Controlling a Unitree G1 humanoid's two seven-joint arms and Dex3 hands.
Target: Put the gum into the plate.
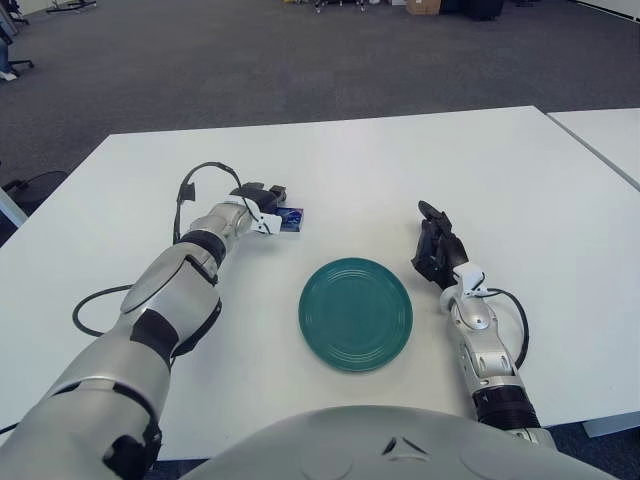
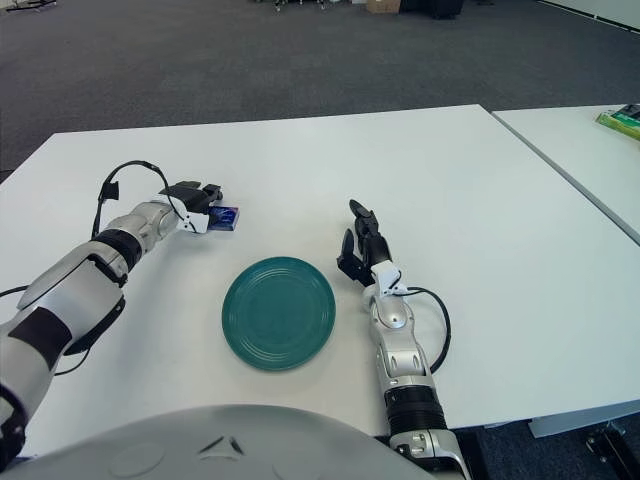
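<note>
Though beside left robot hand (image 1: 262, 200), blue gum (image 1: 291, 219)

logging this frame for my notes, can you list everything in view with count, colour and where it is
gum pack: one, blue, on the table left of centre, beyond the plate's left edge, beside the left hand
plate: one, teal green, on the table near its front edge, between the two arms, nothing in it
table: one, white, under everything above
second table: one, white, to the right across a narrow gap
green thing: one, on the second table at the picture's right edge, too small to identify
floor: grey carpet beyond the tables
left hand: one, black fingers, beside the gum pack, holding nothing
right hand: one, black, right of the plate, fingers relaxed, holding nothing
</note>
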